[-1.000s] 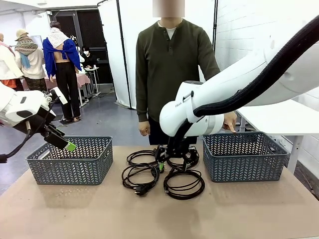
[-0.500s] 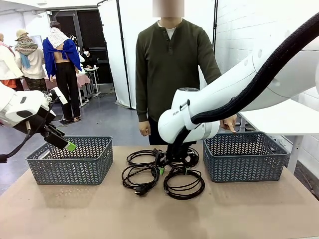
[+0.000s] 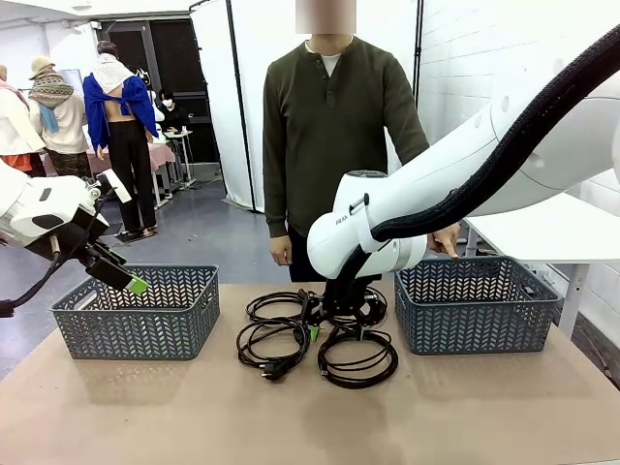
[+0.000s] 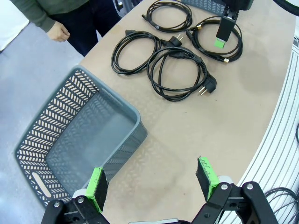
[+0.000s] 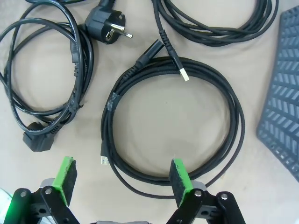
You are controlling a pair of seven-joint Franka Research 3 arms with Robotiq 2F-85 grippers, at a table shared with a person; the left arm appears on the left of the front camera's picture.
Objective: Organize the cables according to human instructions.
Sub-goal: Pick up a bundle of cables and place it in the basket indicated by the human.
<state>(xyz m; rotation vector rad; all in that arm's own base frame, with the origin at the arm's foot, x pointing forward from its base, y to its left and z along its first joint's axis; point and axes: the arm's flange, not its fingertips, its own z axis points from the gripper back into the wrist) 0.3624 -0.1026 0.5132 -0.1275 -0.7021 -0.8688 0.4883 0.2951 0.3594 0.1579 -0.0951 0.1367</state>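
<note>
Several black coiled cables (image 3: 274,366) lie on the table between two baskets. My right gripper (image 3: 336,325) hangs open just above the front right coil (image 3: 389,356). In the right wrist view my right gripper (image 5: 122,182) straddles the near arc of that coil (image 5: 108,130), which has gold-tipped plugs, and the right pad overlaps its strands. A power-plug cable (image 5: 103,22) lies to the left. My left gripper (image 3: 124,277) is open and empty above the left basket; in its own view my left gripper (image 4: 152,179) looks down at the basket. The human (image 3: 334,126) stands behind the table.
A grey basket (image 3: 136,315) stands at the table's left and another grey basket (image 3: 470,305) at its right. The person's hand (image 3: 448,238) rests at the right basket's far rim. Bare tabletop runs along the near edge.
Over the first half second my right arm came down and slightly left over the cables; since then it has held still. The left arm has not moved.
</note>
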